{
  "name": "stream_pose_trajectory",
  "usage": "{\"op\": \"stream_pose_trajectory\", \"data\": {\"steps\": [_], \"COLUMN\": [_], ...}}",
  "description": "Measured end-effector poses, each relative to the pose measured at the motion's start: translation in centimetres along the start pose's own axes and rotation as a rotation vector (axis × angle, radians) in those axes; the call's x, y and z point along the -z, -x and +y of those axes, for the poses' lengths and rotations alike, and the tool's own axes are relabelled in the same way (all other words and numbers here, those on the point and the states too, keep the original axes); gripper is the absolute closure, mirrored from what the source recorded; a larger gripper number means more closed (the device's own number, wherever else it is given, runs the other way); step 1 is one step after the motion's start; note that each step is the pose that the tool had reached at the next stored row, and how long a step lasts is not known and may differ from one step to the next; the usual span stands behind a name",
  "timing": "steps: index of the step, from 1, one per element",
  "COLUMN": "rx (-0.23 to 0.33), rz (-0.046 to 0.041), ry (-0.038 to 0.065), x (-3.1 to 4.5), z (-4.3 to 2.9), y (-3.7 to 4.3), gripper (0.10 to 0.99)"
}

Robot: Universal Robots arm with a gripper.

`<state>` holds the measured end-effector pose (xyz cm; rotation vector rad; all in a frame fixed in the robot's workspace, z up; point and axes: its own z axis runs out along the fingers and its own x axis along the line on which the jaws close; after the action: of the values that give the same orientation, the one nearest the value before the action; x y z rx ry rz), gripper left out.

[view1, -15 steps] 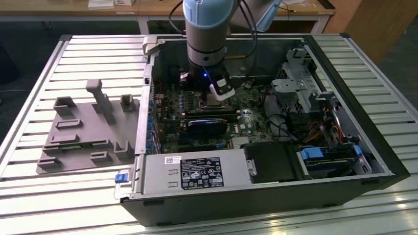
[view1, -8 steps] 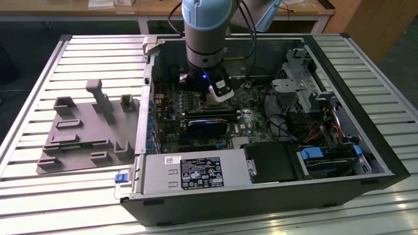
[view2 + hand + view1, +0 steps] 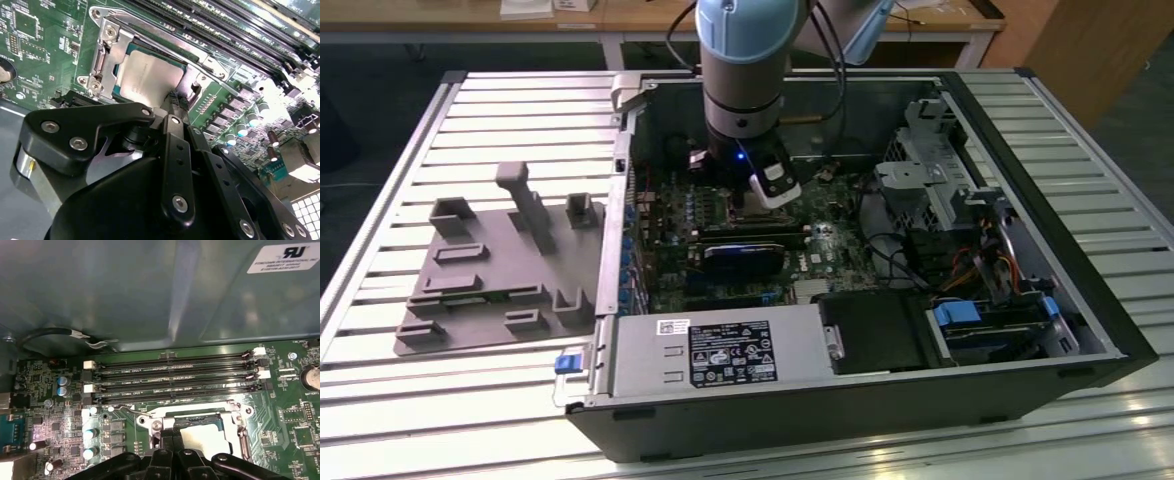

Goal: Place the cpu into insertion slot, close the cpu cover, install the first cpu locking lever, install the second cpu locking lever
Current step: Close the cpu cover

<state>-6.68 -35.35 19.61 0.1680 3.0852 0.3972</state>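
Silvery-grey metal tops the cpu, which lies flat inside the insertion slot on the green motherboard. The cpu cover appears lowered around it, framing the chip through its window; full seating cannot be confirmed. The fingers are closed together with nothing seen between them, and in both wrist views their tips sit just beside the chip's edge. In the exterior view the gripper stands at upper centre of the frame, reaching down into the open computer case on the slatted tabletop.

Assessment: the chip is judged light, rigid and slick-topped, with a fragile underside, so it should be held by opposite edges only. The cover looks like thin, stiff sheet and is best pushed at its free edge. Excess downward force risks damaging the slot's contacts.
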Motion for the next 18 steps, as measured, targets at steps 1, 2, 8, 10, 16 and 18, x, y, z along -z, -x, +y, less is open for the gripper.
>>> {"op": "stream_pose_trajectory", "data": {"steps": [1, 2, 8, 10, 16, 18], "rx": [0.000, 0.000, 0.000, 0.000, 0.002, 0.002], "rz": [0.0000, -0.0003, 0.0000, -0.0009, -0.0047, -0.0047], "ry": [0.000, 0.000, -0.001, -0.007, -0.046, -0.046], "x": [0.02, 0.05, 0.77, 0.80, 0.81, 0.76], "z": [0.01, 0.03, 0.22, 0.23, 0.20, 0.18], "y": [0.06, 0.10, 0.13, 0.13, -0.06, -0.09], "gripper": [0.984, 0.984, 0.984, 0.984, 0.984, 0.984]}}
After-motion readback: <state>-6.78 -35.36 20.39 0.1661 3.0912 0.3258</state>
